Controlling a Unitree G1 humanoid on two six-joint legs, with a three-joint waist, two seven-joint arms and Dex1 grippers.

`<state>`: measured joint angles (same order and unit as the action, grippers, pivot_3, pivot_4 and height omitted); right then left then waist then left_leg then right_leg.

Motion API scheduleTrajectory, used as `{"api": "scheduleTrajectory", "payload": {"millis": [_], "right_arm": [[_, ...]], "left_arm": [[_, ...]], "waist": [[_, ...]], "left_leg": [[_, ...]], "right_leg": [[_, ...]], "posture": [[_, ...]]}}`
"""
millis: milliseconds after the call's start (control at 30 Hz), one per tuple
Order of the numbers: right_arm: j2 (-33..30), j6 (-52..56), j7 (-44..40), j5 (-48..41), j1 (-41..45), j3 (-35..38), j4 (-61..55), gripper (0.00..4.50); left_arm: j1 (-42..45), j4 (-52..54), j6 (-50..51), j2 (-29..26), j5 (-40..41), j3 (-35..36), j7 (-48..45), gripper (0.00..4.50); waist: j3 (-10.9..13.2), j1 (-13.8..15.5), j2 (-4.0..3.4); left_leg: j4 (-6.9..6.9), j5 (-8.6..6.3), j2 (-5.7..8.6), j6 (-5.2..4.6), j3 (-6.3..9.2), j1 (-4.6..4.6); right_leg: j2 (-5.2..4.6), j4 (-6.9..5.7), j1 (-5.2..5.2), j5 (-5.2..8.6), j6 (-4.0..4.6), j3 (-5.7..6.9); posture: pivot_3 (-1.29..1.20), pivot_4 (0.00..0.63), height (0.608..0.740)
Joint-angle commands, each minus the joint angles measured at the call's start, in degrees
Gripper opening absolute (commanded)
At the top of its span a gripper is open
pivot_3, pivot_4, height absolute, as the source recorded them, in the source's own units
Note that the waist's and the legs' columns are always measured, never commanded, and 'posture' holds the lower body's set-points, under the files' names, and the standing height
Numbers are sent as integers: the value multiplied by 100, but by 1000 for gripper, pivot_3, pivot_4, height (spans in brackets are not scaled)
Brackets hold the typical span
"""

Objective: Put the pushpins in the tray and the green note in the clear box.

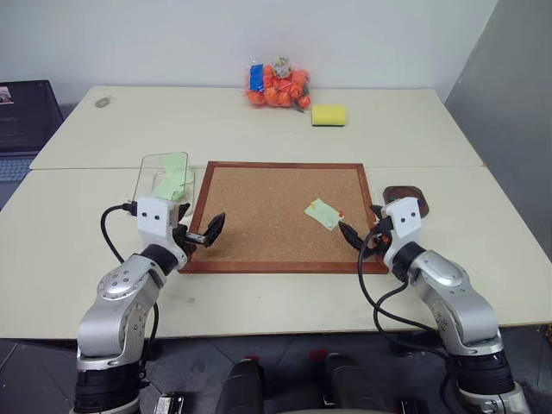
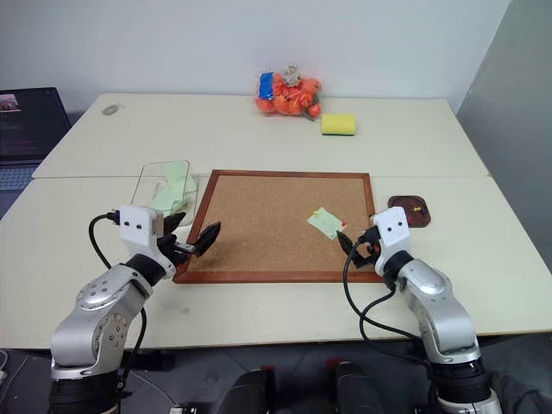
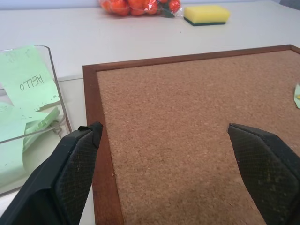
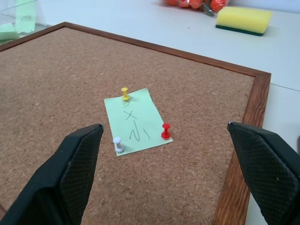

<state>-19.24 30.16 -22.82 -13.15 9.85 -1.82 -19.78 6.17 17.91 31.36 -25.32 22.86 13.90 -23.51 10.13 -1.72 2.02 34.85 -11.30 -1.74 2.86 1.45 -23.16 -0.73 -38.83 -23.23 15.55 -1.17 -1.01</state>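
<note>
Three pushpins (image 4: 165, 131) fix the green note (image 4: 136, 123) near the corkboard's (image 1: 259, 216) right edge; both the left gripper (image 1: 205, 231) and right gripper (image 4: 164, 178) wait wide open, empty.

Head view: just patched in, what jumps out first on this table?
The corkboard lies at the middle of the table, with a green note pinned near its right edge by three pushpins: yellow, white and red. Left of the board stands the clear box, already holding green notes; right of it sits the tray. Both hands, left and right, hover open over the board's near corners.
</note>
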Motion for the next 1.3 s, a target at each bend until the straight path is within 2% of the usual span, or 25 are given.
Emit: {"api": "scheduleTrajectory", "payload": {"millis": [33,300,633,767,1033,1133,1300], "right_arm": [[-56,54,-131,-190,-96,77,-355,4500],[-338,-74,-594,-565,-186,362,-241,4500],[-562,-129,-605,-497,28,541,-21,4500],[-434,18,-419,-535,116,560,-95,4500],[-480,-25,-605,-561,140,395,-160,4500],[-770,-58,-1205,-629,325,176,-5,4500],[-825,-193,-1288,-498,607,112,361,4500]], "left_arm": [[-65,307,39,-124,117,102,-91,4494],[-221,469,-86,162,45,-170,31,4494],[54,324,-47,92,296,-343,-439,4494],[227,194,-27,64,370,-420,-668,4494],[472,-79,-40,-246,474,-547,-1286,4494],[837,-447,-85,-534,468,-832,-1969,4494],[1269,-1117,-423,-624,239,-1099,-2373,4494]], "waist": [[0,-2,0],[0,6,0],[0,5,1],[0,4,0],[0,-1,0],[0,4,1],[0,-1,1]], "left_leg": [[0,0,0,0,0,0],[3,0,1,0,-2,1],[3,0,2,0,-3,1],[3,0,2,0,0,1],[3,0,1,0,-2,1],[3,0,2,0,-2,1],[4,0,4,0,-2,2]], "right_leg": [[0,0,0,0,0,0],[-2,0,1,0,-1,-2],[0,-1,2,0,0,-2],[1,0,2,0,0,0],[1,-1,2,0,0,-1],[1,-1,2,0,0,-1],[1,-1,3,0,0,1]], "posture": [[0,150,740],[0,150,740],[0,150,740],[0,150,740],[0,150,740],[0,150,740],[0,150,740]]}}
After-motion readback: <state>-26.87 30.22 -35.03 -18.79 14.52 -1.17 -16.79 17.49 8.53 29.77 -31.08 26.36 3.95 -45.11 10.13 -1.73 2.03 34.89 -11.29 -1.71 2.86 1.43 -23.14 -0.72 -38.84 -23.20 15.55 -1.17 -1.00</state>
